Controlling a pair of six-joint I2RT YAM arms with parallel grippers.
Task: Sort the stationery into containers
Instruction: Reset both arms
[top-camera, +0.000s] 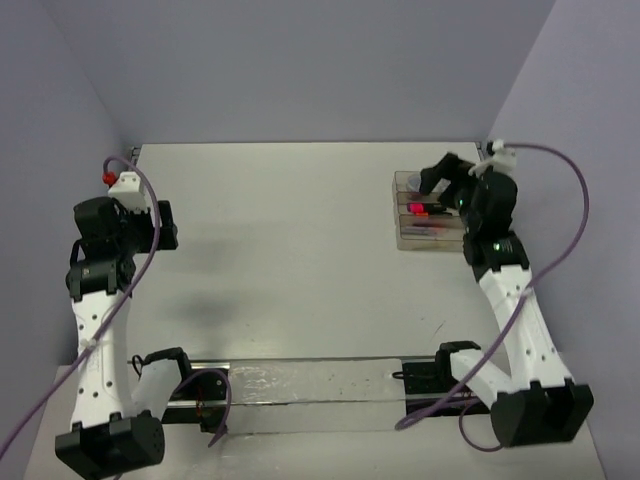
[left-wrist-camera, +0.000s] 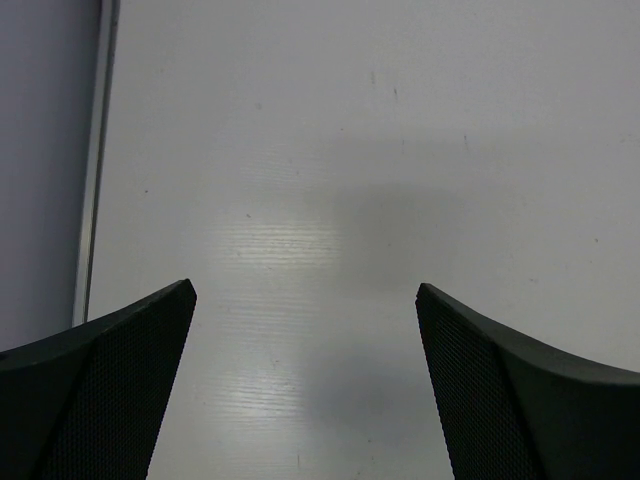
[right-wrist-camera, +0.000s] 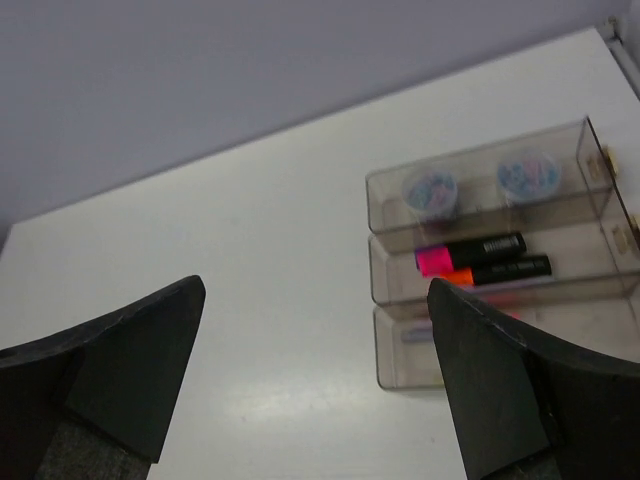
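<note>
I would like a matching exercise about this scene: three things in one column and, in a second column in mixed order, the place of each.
1. round grey-blue pieces
2. pink-capped highlighter
3. left pincer

A. middle compartment of the tray
B. open, over the table
C. tray compartment farthest from the arm bases

Pairs: 1-C, 2-A, 3-B

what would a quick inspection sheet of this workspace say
surface: white table, faint marks
job's things: clear tray at far right; two round pieces in one end compartment; pink-capped highlighter and orange-capped highlighter in the middle; third compartment partly hidden
clutter: nothing seen
grippers: left pincer open, empty; right pincer open, empty
cables: left cable and right cable, purple, hanging loose
surroundings: lilac walls
</note>
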